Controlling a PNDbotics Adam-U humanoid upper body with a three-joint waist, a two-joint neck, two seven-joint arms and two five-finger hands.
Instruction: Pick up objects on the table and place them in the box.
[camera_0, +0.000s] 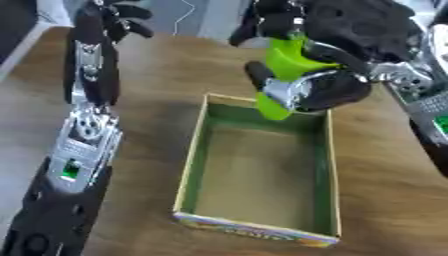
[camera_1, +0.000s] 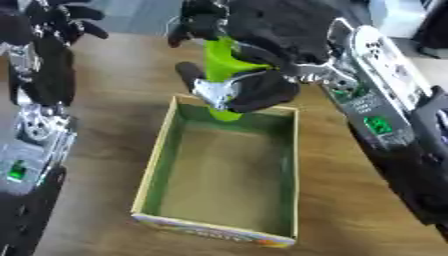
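Observation:
My right hand (camera_0: 337, 35) hangs over the far end of the open box (camera_0: 191, 165), its fingers curled round a bright green elongated object (camera_0: 284, 62). The object's lower tip (camera_1: 224, 115) reaches down to about the box's far wall. The box has green inner walls, a brownish floor and a colourful printed front edge (camera_1: 210, 231); nothing shows inside it. My left hand (camera_0: 114, 20) is raised at the upper left, over the table's left part, its fingers loosely bent and holding nothing.
The box lies on a brown wooden table (camera_0: 149, 90). My left forearm (camera_0: 79, 150) runs down the left side beside the box. My right forearm (camera_1: 385, 115) crosses the right side. A pale floor shows past the table's far edge.

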